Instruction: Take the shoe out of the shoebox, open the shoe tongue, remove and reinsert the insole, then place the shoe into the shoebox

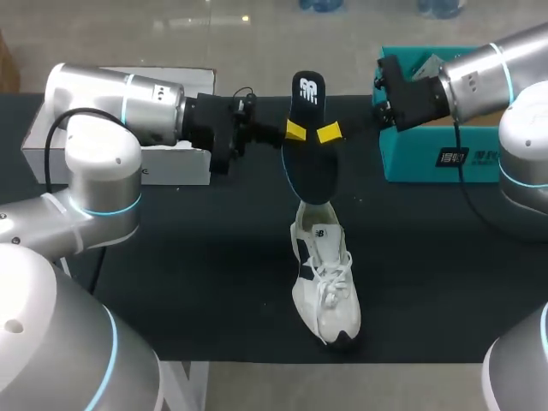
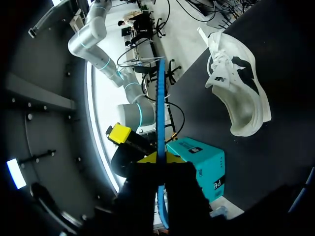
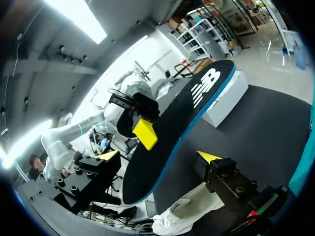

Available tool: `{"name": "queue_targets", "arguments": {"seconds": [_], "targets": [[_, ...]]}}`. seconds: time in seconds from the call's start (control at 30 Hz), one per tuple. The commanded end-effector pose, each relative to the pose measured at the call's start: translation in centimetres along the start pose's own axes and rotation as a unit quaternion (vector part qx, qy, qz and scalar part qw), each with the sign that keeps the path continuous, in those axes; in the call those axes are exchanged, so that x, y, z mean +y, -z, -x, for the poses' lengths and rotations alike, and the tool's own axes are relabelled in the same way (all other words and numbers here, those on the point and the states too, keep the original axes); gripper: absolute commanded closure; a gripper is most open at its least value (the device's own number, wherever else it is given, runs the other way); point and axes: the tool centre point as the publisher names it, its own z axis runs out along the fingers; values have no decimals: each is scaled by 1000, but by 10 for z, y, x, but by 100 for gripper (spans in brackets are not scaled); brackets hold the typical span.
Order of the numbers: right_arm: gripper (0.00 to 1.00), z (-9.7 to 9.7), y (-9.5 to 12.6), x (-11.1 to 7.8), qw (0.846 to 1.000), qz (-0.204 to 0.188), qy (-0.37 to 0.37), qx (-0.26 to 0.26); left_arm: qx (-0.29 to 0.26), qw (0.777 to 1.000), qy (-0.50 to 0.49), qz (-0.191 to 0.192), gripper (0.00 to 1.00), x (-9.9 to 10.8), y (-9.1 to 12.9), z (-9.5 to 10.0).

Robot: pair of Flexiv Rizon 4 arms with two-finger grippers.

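My left gripper (image 1: 295, 130) is pinching the insole (image 1: 310, 167) above the shoe (image 1: 327, 287); my right gripper (image 1: 330, 133) is hanging open. Putting it back and boxing are waiting, I think.

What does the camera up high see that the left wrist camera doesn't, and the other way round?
Only the head view shows the white box at the left of the table and the flat top of the insole with its white logo. Only the left wrist view shows the insole's thin blue edge pinched between the yellow tips of the left gripper. Both show the insole, the white shoe on the table, the teal shoebox and a yellow tip of the right gripper beside the insole.
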Motion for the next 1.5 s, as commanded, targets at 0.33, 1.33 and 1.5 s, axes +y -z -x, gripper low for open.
{"name": "queue_targets", "arguments": {"seconds": [0.33, 1.33, 1.5], "targets": [[100, 13, -6, 4, 1000, 1, -1, 21, -1, 1000, -1, 1, 100, 1, -2, -1], [100, 13, -6, 9, 999, 7, 46, 28, 9, 1000, -6, 1, 100, -1, -4, -2], [100, 12, -5, 10, 998, 11, 54, 29, 14, 1000, -11, 0, 100, -1, -4, -1]]}}
